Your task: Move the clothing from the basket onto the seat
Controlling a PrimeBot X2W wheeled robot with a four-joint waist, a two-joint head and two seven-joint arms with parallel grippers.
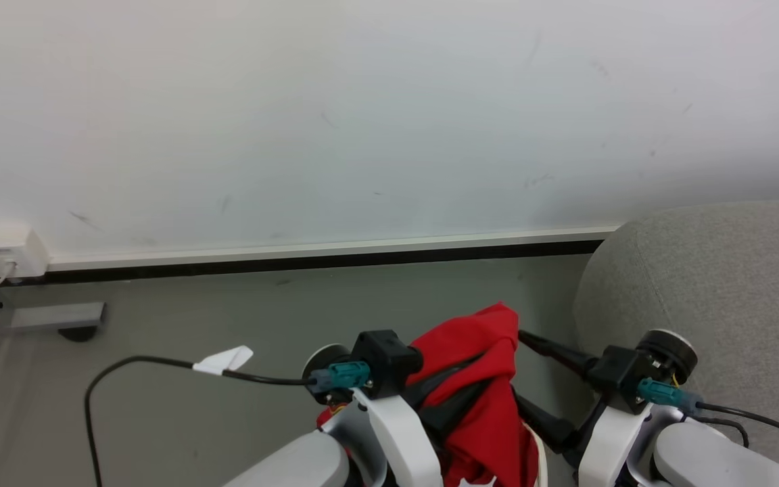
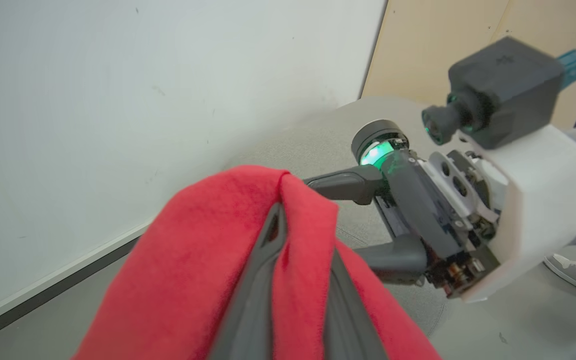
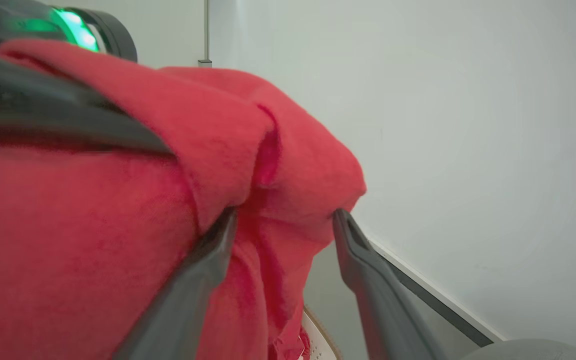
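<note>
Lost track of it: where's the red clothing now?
Bottom centre of the head view: the red clothing hangs in the left gripper, left of the grey seat.

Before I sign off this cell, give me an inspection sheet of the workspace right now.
Surface: grey floor.
Job's things: red clothing lifted over the basket; grey seat at right.
Clutter: nothing seen.
Grippers: left gripper jaws shut on the clothing; right gripper jaws open, tips against it.
Cables: black cable with white tag hanging from the left arm's wrist camera.
Surroundings: white wall, socket box, a shoe.
</note>
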